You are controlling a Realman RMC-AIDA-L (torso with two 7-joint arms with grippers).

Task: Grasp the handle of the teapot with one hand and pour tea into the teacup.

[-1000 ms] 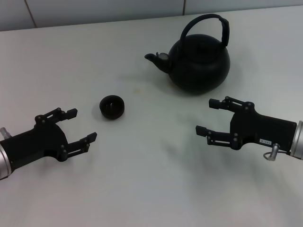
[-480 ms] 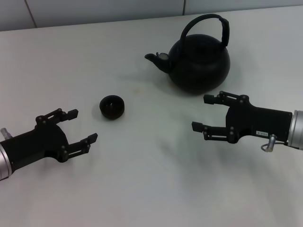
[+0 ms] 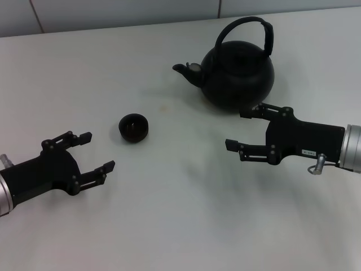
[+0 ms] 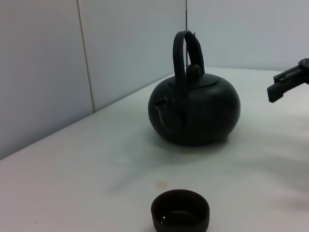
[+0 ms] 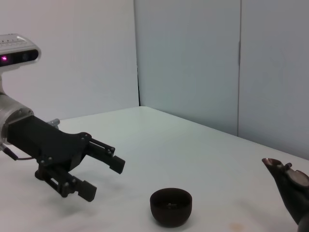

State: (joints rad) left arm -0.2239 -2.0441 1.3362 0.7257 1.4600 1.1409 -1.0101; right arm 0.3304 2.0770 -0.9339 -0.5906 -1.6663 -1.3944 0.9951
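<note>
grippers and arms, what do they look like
Both grippers, left and right, are matte black, with boxy bodies and two thin linkage fingers ending in small flat pads. Each joins a silver-grey cylindrical wrist. The right one carries a small white label and a little metal ring-shaped fitting near the wrist. In the right wrist view, a pale grey camera with a magenta light sits above the left gripper.

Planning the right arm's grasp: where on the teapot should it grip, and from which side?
Grip the handle at the top of its arch, coming down from above. The arch stands upright and clear above the teapot, with open space beneath for a finger. The right gripper, open, sits low beside the body, so it would likely need to rise first.
</note>
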